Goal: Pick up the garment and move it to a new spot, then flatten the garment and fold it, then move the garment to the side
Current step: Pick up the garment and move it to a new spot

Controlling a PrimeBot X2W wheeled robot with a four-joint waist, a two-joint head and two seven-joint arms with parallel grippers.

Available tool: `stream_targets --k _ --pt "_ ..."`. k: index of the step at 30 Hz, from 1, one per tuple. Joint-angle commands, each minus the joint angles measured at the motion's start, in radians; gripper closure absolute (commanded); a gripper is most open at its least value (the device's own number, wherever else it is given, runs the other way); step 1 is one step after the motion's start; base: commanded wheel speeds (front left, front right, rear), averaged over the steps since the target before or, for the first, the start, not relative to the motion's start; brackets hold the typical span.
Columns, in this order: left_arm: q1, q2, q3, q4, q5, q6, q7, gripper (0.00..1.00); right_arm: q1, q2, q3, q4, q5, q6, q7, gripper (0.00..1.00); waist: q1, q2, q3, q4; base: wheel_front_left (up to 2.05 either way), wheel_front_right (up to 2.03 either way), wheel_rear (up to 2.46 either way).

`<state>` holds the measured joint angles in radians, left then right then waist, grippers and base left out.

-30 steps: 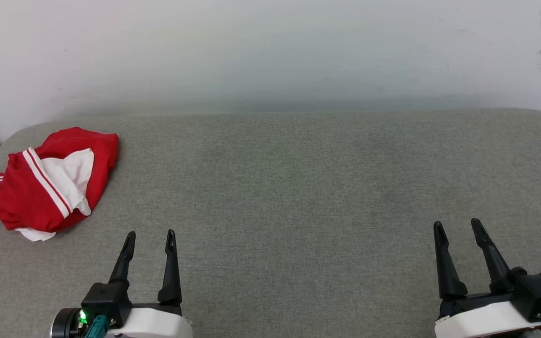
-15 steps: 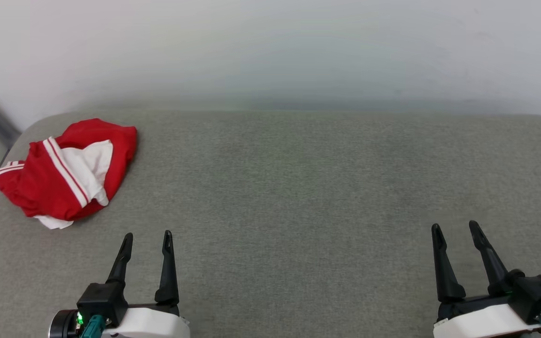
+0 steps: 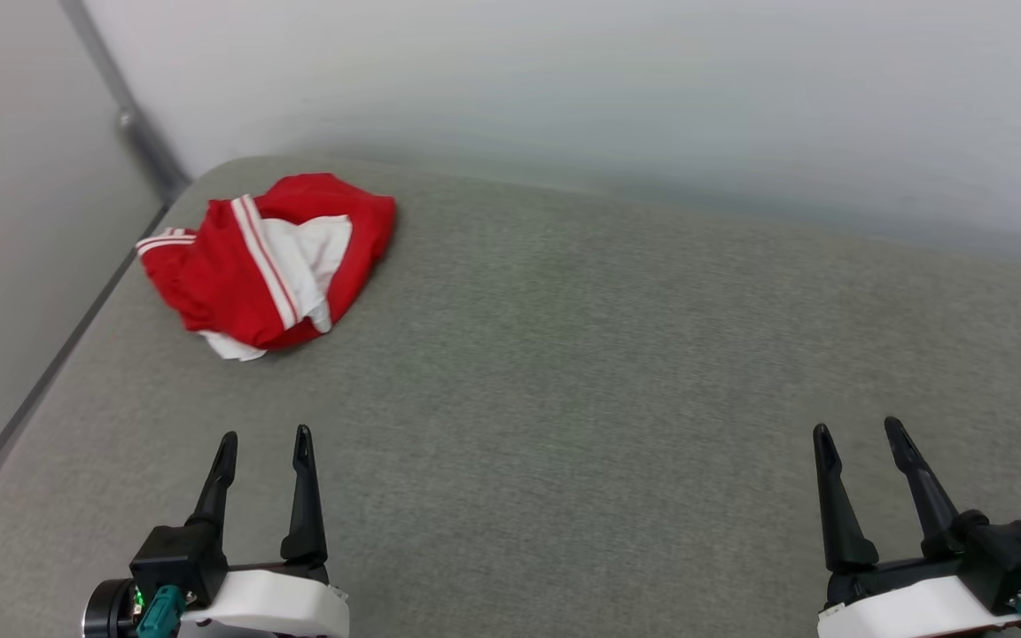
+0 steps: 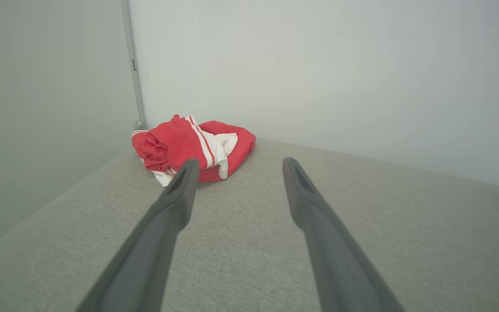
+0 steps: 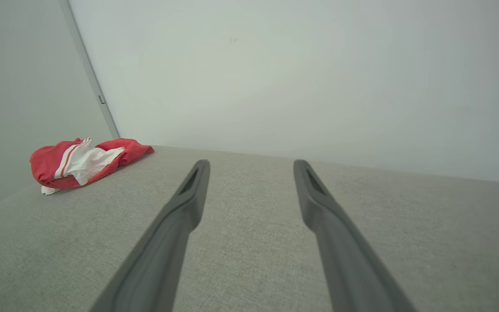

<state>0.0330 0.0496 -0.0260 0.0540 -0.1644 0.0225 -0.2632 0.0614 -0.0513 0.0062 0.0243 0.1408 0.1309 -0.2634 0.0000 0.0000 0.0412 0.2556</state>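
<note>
The garment (image 3: 267, 259) is a crumpled red heap with white parts and a red-and-white striped band, lying near the far left corner of the grey padded surface. The left wrist view has the garment (image 4: 189, 147) ahead of the fingers, and the right wrist view has the garment (image 5: 80, 162) far off to the left. My left gripper (image 3: 264, 441) hovers open over the near left of the surface, well short of the heap. At the near right, my right gripper (image 3: 858, 431) is open too. Nothing sits between either pair of fingers.
The grey fabric surface (image 3: 608, 372) is bounded by a pale wall (image 3: 617, 97) at the back. Its left edge (image 3: 50, 372) drops off beside a grey side wall with a corner strip (image 3: 125, 115).
The whole head view has swung left, so the garment and the left wall now sit further into the picture. Both grippers have shifted and turned a little, still open.
</note>
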Motion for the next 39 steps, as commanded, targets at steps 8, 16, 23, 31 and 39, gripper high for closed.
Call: stream_targets --k 8,16,23,31,39 --pt "-0.008 0.001 0.009 0.004 -0.013 0.009 -0.002 0.00 0.002 0.002 0.004 -0.005 -0.013 0.000 -0.002 0.00 0.0000 0.0000 0.008 0.151 0.00 0.00 0.00" --pt "0.009 0.001 0.022 0.012 -0.027 0.024 -0.002 0.00 -0.001 0.002 0.015 -0.008 -0.021 0.000 -0.002 0.00 0.0000 0.0000 0.005 0.218 0.00 0.00 0.00" --pt "-0.010 0.001 0.029 0.013 -0.031 0.031 -0.002 0.00 -0.005 0.002 0.019 -0.011 -0.032 0.000 -0.002 0.00 0.0000 0.0000 0.017 0.228 0.00 0.00 0.00" --pt "-0.170 0.006 0.138 0.030 0.010 -0.040 -0.002 0.00 -0.031 0.002 0.010 -0.022 -0.070 0.000 -0.002 0.00 0.0000 0.0000 0.075 0.191 0.00 0.00 0.00" --pt "-0.426 0.047 0.246 0.067 0.008 -0.105 -0.002 0.00 -0.095 0.002 -0.025 -0.052 -0.132 0.000 -0.002 0.00 0.0000 0.0000 0.204 0.136 0.00 0.00 0.00"
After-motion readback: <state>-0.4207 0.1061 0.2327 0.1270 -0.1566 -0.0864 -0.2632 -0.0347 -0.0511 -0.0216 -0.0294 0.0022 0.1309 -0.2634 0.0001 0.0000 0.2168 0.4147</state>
